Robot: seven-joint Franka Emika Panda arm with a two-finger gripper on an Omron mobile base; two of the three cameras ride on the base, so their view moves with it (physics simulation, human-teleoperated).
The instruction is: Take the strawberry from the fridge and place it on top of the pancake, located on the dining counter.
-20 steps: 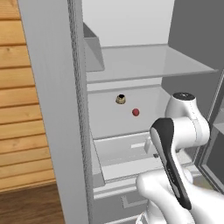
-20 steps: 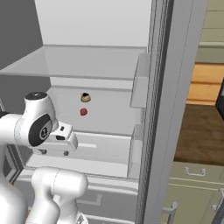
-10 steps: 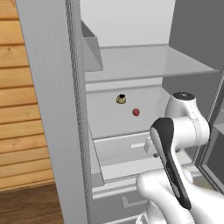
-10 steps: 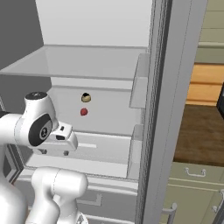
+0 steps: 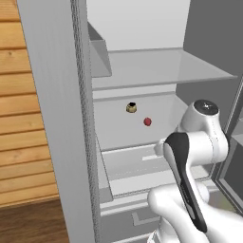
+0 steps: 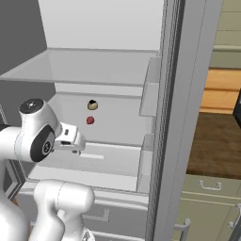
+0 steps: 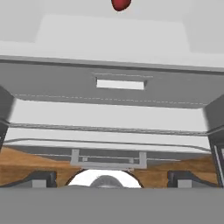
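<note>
The fridge (image 5: 52, 118) stands open in front of me, with pale shelves inside. The strawberry (image 5: 147, 121), a tiny red berry, lies on the middle shelf (image 6: 90, 120), and it sits at the top edge of the hand view (image 7: 120, 4). My gripper (image 7: 113, 179) is open and holds nothing; it is low, in front of the shelf's edge and well short of the berry. From the right base view the hand (image 6: 70, 139) hangs just below and left of the strawberry. The pancake is out of view.
A small brownish-yellow object with a dark top (image 5: 131, 107) lies just behind and left of the berry. A glass shelf (image 5: 156, 66) spans above. Door bins (image 6: 149, 89) line the right door. A drawer front (image 7: 120, 84) lies below. A dark brown wooden surface (image 6: 212, 141) shows at right.
</note>
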